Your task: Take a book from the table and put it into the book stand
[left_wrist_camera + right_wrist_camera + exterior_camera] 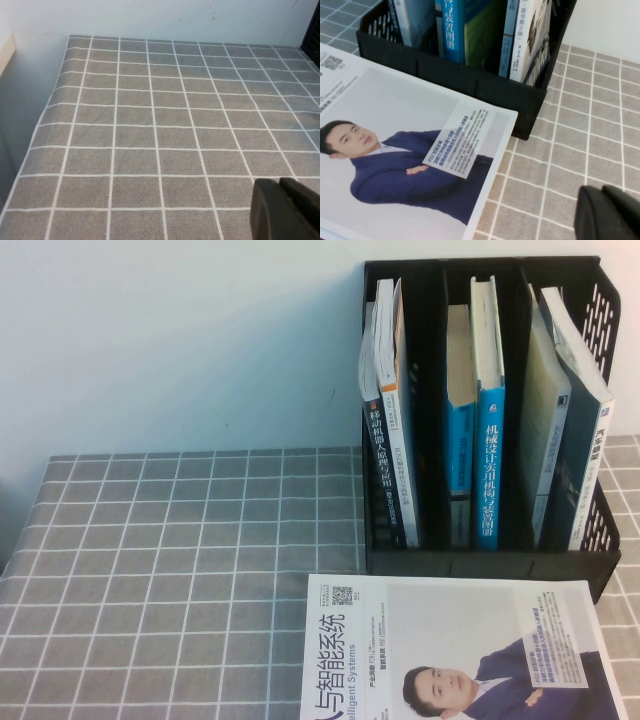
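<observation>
The book [489,470] stands upright in the middle compartment of the black book stand [590,570], its blue spine with white characters facing me. In the right wrist view its blue spine [451,25] and yellow-green cover show inside the stand [470,82]. Neither gripper shows in the high view. My left gripper [279,185] is shut and empty, well above bare grid cloth of the table [150,125]. My right gripper [603,191] is shut and empty over the table [580,130], beside the stand's front right corner.
A white magazine [450,650] with a suited man lies flat in front of the stand, also in the right wrist view [395,150]. A plainer blue book [459,420] shares the middle compartment. Other books fill the left [390,420] and right [565,440] compartments. A wall stands behind.
</observation>
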Controlling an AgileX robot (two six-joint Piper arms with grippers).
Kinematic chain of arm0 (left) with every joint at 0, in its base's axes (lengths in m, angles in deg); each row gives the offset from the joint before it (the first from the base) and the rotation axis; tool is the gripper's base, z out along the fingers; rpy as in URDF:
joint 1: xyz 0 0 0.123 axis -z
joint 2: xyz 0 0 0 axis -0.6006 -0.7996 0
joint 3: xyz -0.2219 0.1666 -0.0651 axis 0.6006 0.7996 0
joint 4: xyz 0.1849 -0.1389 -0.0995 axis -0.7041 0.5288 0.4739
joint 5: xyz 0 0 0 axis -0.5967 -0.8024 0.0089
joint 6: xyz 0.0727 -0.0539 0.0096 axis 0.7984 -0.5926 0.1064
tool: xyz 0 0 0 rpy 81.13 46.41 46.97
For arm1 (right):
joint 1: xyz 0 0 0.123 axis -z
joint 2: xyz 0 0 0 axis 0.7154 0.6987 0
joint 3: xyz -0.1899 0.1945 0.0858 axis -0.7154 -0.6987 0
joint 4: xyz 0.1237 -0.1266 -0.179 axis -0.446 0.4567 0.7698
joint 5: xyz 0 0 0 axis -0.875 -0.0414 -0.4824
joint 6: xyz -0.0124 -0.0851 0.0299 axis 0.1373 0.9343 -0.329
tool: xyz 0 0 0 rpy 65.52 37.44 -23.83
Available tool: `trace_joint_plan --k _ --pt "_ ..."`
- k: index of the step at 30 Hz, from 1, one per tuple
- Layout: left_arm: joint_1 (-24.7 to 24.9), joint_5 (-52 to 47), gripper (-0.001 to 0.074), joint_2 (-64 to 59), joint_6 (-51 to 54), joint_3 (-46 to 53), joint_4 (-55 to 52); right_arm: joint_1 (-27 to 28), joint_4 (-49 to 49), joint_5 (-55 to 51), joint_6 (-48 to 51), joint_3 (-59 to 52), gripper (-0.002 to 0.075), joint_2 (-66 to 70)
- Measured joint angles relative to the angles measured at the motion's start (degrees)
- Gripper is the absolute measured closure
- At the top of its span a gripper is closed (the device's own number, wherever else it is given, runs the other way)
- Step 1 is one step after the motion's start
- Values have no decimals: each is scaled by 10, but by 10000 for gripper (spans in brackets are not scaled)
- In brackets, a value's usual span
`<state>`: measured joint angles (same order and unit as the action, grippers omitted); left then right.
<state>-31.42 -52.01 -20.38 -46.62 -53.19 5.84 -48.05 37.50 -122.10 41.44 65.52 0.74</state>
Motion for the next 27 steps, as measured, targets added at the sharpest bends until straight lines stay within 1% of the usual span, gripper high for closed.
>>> trace_joint_plan --k 17,19,21,24,27 --pt "0 -2 738 0 -1 0 0 0 1 9 0 -6 729 -4" --pt "0 -1 738 0 -1 0 -1 0 35 47 -4 -26 729 -15" --pt "0 -1 738 0 -1 0 -1 4 80 110 -9 -57 729 -27" --pt "0 -2 738 0 -1 0 -1 7 104 202 -31 -119 729 -48" --pt "0 -3 738 0 -2 -1 -2 7 108 259 -64 -186 729 -80"
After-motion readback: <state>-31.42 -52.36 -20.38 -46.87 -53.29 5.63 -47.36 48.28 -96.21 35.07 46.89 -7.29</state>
